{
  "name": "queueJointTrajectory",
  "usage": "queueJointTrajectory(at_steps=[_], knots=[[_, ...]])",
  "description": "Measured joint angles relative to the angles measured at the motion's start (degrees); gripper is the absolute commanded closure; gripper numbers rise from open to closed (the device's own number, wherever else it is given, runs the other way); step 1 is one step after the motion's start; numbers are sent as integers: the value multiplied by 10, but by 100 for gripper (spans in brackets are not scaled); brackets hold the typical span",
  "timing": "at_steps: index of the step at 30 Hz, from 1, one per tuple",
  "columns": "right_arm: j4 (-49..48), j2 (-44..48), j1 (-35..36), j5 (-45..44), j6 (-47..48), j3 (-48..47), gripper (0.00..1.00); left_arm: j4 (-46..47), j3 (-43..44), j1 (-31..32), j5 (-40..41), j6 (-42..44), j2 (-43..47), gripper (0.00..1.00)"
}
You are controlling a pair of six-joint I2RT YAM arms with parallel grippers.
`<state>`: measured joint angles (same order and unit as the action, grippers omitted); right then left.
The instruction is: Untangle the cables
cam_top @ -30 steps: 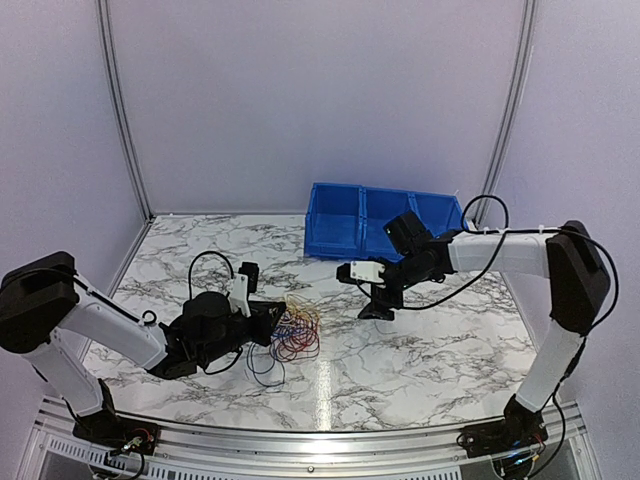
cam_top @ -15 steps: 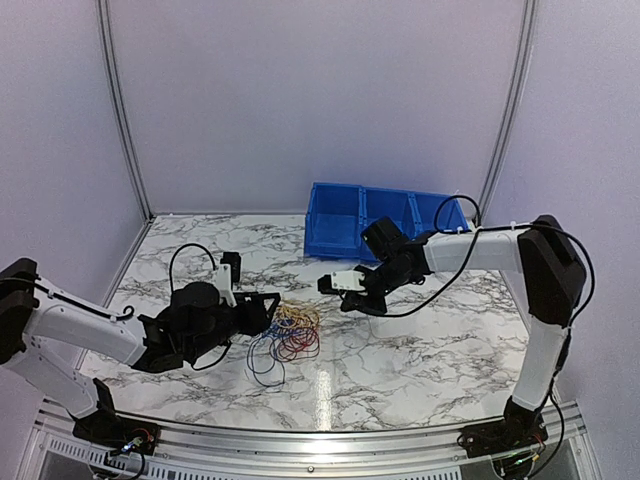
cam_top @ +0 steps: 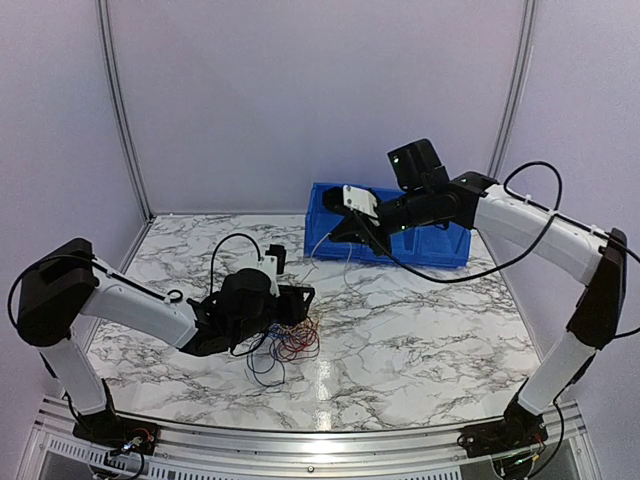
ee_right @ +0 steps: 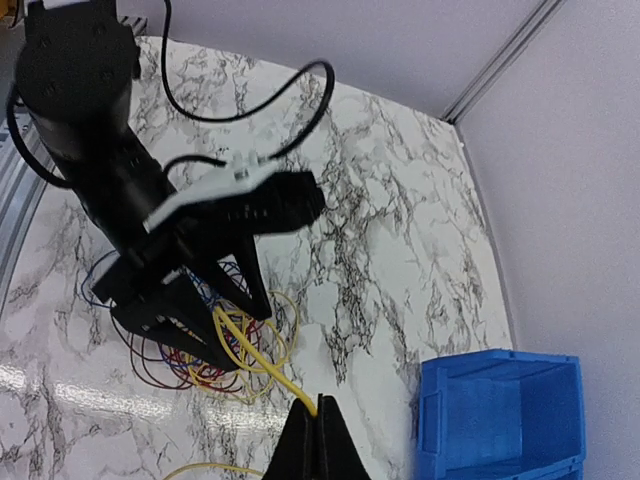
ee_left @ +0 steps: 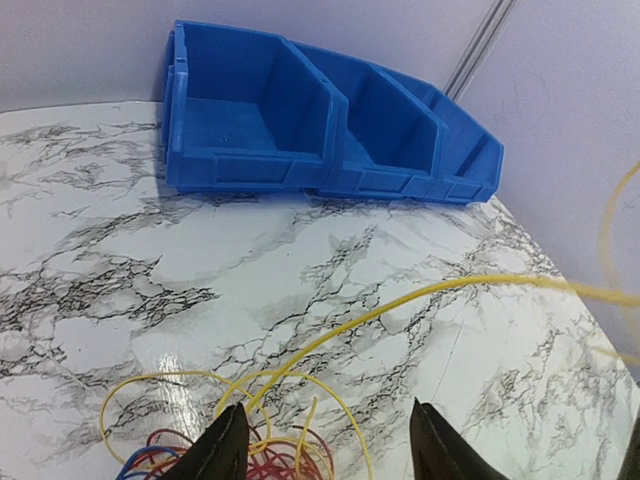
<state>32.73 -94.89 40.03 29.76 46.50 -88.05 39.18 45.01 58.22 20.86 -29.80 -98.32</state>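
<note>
Cables (cam_top: 287,340) lie in a loose heap of yellow, red, blue and dark loops on the marble table (cam_top: 420,340). The heap sits well out from the front of the blue bin (cam_top: 445,245), toward the side nearer the left arm.

The left gripper (cam_top: 303,296) hangs low at the edge of that heap that faces the bin. In the left wrist view its fingers (ee_left: 225,452) stand well apart over the red and yellow loops (ee_left: 262,452), pointing toward the bin's front wall (ee_left: 300,170). Nothing is clamped between them.

One yellow cable (ee_left: 420,292) rises out of the heap. It runs as a curved line across the marble in front of the bin and leaves that view at the right edge.

The right gripper (cam_top: 333,236) is raised above the table, just in front of the bin's left end. The right wrist view shows it (ee_right: 314,425) closed tight, with the fingertips pinching the upper end of the yellow cable (ee_right: 268,372). From there the strand slants down and away from the bin (ee_right: 500,410) to the heap (ee_right: 205,350), under the black left arm (ee_right: 130,200).
</note>
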Motion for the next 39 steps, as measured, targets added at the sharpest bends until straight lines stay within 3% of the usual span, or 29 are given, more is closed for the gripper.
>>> queueJointTrajectory(at_steps=[7, 17, 22, 26, 33, 39], knots=[[47, 18, 0, 54, -21, -121, 100, 18, 49, -24, -42, 6, -87, 71], [105, -9, -26, 87, -41, -382, 100, 97, 58, -57, -116, -32, -165, 78], [105, -47, -96, 123, -91, -459, 100, 130, 63, -57, -133, -46, -172, 73], [93, -58, -143, 157, -139, -485, 100, 141, 62, -57, -136, -55, -175, 60], [72, -57, -163, 203, -191, -491, 100, 149, 41, -57, -122, -70, -169, 45], [52, -54, -201, 241, -241, -491, 100, 94, 25, -62, -61, -80, -118, 45]])
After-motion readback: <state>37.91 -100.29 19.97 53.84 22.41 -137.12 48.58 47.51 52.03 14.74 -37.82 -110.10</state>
